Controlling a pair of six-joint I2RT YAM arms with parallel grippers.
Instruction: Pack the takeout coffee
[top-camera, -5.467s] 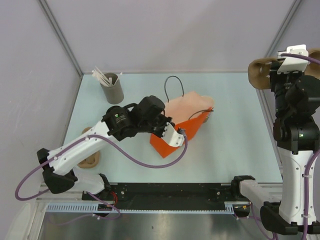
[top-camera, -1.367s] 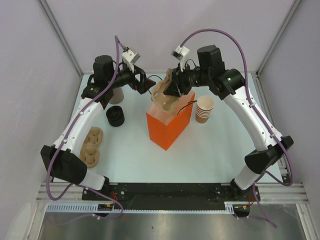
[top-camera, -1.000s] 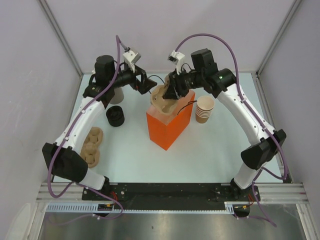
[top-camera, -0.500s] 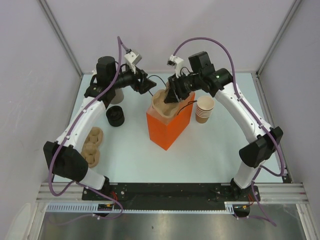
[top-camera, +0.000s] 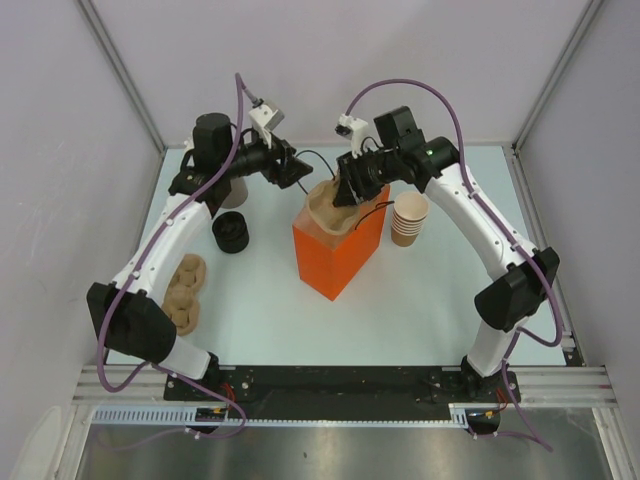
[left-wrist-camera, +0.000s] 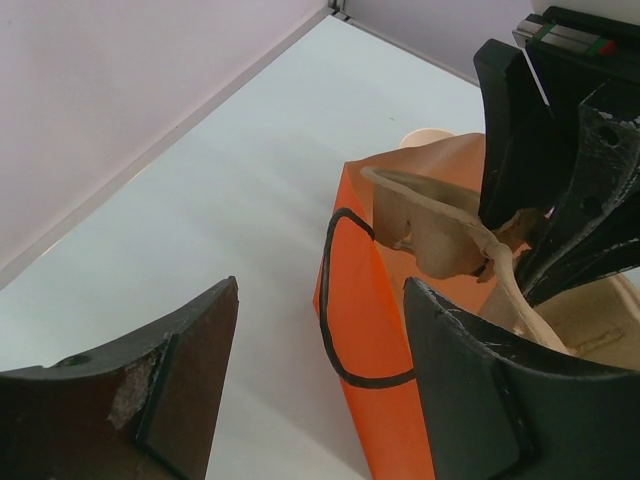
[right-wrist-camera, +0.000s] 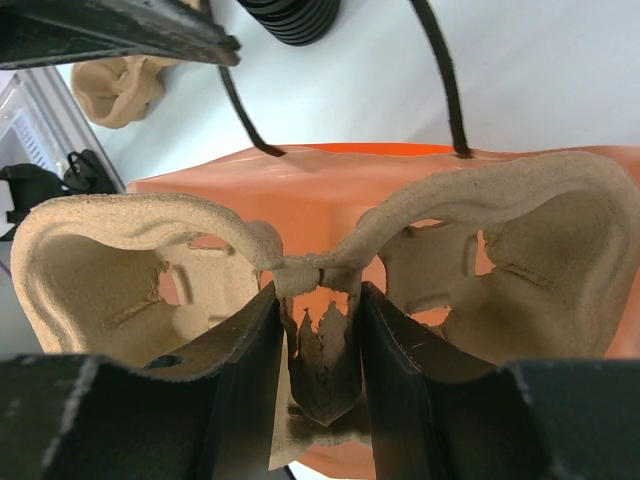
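Pulp carrier (right-wrist-camera: 110, 250) tight in right pincer (right-wrist-camera: 318, 335), atop orange bag (top-camera: 335, 255); left pincer (left-wrist-camera: 320, 380) wide.

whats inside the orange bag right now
A tan cup carrier sits in the open top of the orange bag, the right gripper pinching its middle ridge. Both cup wells look empty. Anything deeper in the bag is hidden beneath the carrier.

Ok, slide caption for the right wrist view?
Right end effector pinching the centre tab of a pulp cup carrier at the mouth of the orange bag.
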